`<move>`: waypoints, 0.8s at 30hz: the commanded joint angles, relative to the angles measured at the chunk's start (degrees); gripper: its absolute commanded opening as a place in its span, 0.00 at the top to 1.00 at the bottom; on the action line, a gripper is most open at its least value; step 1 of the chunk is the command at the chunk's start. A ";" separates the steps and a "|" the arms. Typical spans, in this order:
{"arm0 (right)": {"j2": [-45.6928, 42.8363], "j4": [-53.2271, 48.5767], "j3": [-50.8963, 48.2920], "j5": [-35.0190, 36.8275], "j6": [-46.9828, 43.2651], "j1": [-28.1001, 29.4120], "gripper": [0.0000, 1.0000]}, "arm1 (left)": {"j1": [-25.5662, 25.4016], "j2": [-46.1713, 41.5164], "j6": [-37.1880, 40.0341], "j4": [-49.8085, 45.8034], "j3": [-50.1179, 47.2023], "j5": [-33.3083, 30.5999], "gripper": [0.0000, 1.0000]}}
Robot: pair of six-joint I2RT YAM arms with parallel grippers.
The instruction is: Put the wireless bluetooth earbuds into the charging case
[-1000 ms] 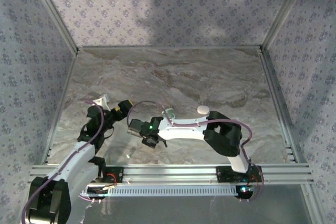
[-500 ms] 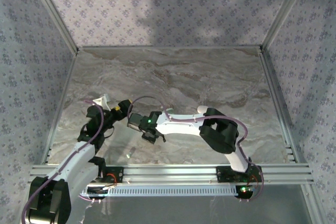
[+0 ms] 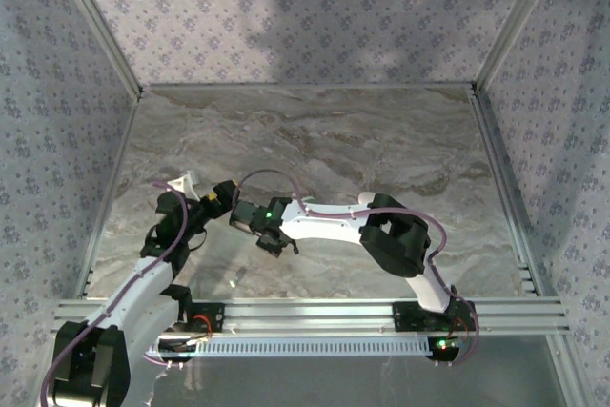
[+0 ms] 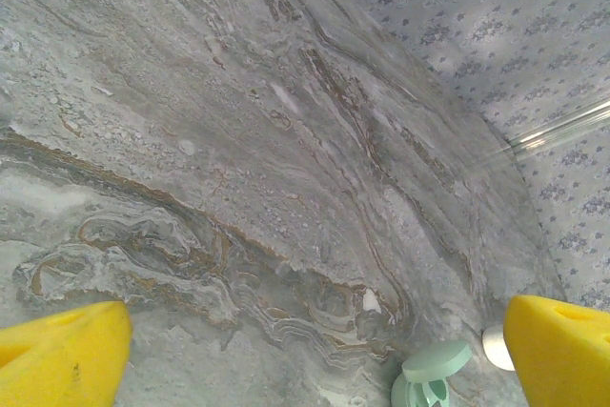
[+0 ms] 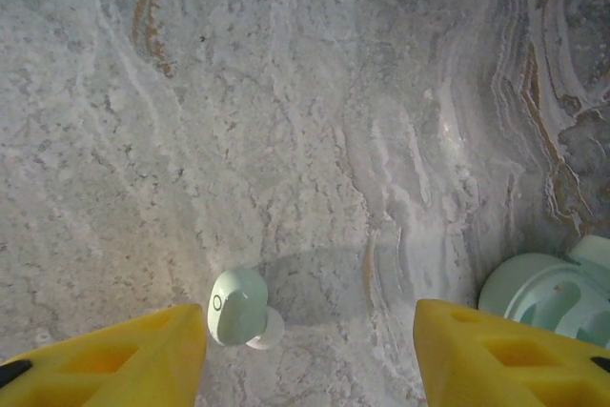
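We hold our right gripper point(image 5: 310, 359) spread, the mint earbud point(image 5: 238, 306) on the marble table point(image 5: 286, 92) between its tips, near the mint charging case point(image 5: 548, 297). The earbud sits off-centre, so closing could flick it away. Our left gripper point(image 4: 310, 355) is spread too.

One earbud point(image 5: 238, 310), one mint case point(image 5: 538, 298)

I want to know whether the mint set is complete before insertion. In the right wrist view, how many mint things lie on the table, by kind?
mint earbud: 1
mint charging case, cut off by the picture's edge: 1
Total: 2
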 commanded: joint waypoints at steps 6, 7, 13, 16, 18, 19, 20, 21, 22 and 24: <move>1.43 -6.59 4.88 2.63 9.67 1.67 0.48 | 2.95 2.44 -2.72 3.03 0.26 3.83 0.00; 1.79 -7.00 5.29 2.63 9.87 2.01 0.48 | 3.30 2.69 -2.96 3.33 0.19 4.22 0.00; 5.16 -10.78 9.14 3.60 11.23 3.56 0.50 | 6.12 4.12 -5.15 4.15 -0.13 6.55 0.00; 6.41 -12.27 10.73 3.86 11.96 3.90 0.51 | 9.10 4.59 -7.04 5.38 -0.85 8.77 0.00; 7.04 -13.19 11.55 4.19 12.32 3.99 0.52 | 11.04 4.51 -8.10 5.68 -1.24 10.00 0.00; 7.30 -13.45 11.97 4.30 12.42 4.05 0.53 | 11.77 4.37 -8.49 5.85 -1.62 10.37 0.00; 7.60 -13.67 12.29 4.30 12.33 4.12 0.53 | 12.30 4.09 -8.85 5.78 -1.81 10.60 0.00; 7.98 -13.87 12.63 4.28 12.29 4.34 0.54 | 12.73 3.73 -8.96 5.68 -1.92 10.70 0.00; 8.30 -14.04 12.97 4.30 12.25 4.39 0.55 | 12.98 3.31 -8.97 5.29 -1.96 10.68 0.00; 9.04 -14.60 13.79 4.39 12.16 4.63 0.56 | 13.18 2.48 -8.90 4.77 -2.02 10.52 0.00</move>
